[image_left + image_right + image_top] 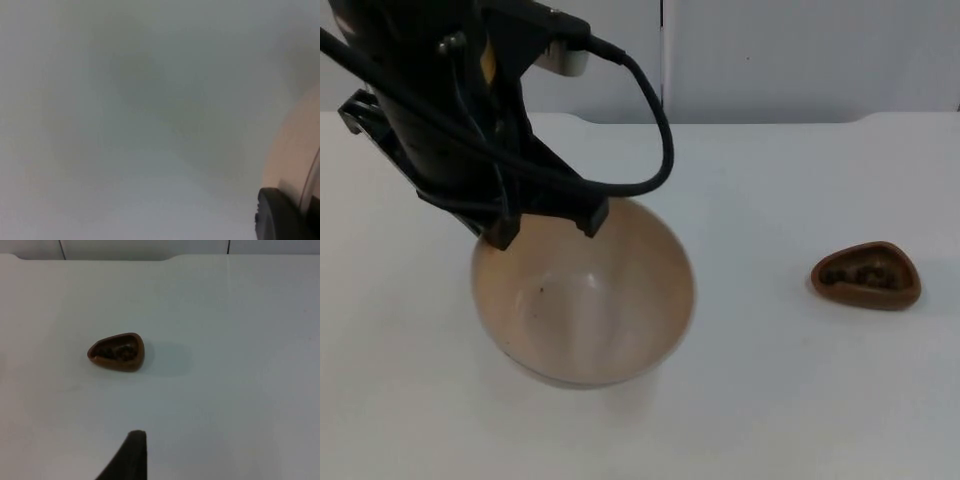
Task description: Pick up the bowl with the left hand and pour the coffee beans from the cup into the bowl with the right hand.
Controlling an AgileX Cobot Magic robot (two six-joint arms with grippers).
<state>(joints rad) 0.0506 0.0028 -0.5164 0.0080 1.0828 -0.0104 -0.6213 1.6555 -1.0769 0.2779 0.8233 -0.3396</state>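
Observation:
A wide beige bowl [585, 310] is at the table's left, its far rim under my left gripper [548, 230], which is shut on the bowl. In the left wrist view the bowl's wall [295, 160] runs beside a black fingertip [279, 217]. A small brown cup [865, 276] with dark coffee beans inside stands on the table at the right, apart from the bowl. In the right wrist view the cup [117, 351] lies some way ahead of my right gripper [131, 455], which hangs above the table and touches nothing.
The white table top [770, 400] ends at a grey partition wall [800, 60] at the back. Bare table lies between the bowl and the cup.

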